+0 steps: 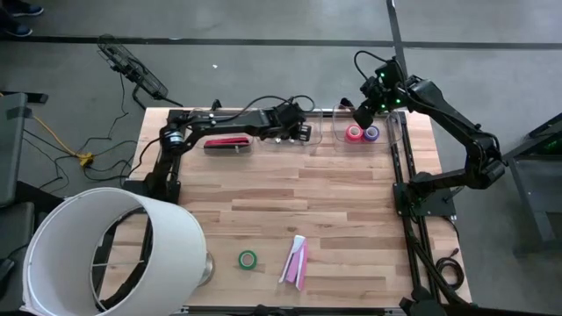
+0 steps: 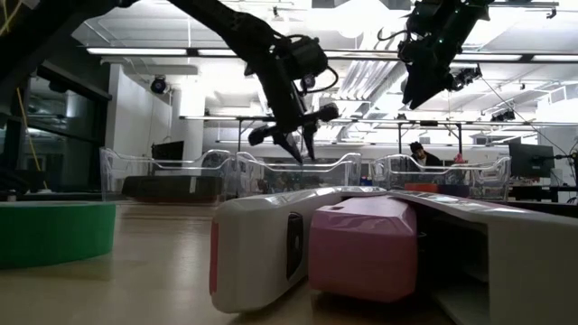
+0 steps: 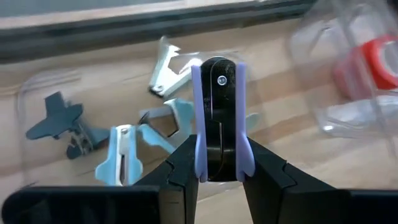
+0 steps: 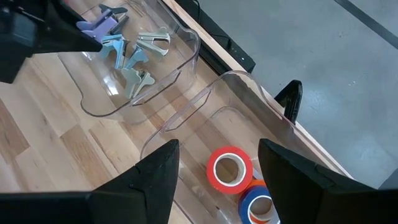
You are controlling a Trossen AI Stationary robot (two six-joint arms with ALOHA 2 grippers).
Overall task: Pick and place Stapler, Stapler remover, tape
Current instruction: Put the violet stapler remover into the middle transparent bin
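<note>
i have the left gripper (image 3: 219, 168) clenched on a purple and black staple remover (image 3: 217, 112), hanging just above the clear middle bin (image 1: 283, 140) at the far edge of the table (image 1: 351, 211). the remover's long axis runs straight out from the fingers, its head aimed at the removers already lying in that bin, so i judge the coming move is simply to let go over the bin. the right gripper (image 4: 217, 168) hovers with fingers apart and holding nothing over the far right bin (image 4: 205, 118), where a red-orange tape roll (image 4: 229, 167) sits touching a blue one (image 4: 258, 208). still out on the near side are the green tape (image 1: 248, 259) and the pink and white staplers (image 1: 296, 261); the left arm looks nearer the staplers. i can read no brand or writing anywhere.
</note>
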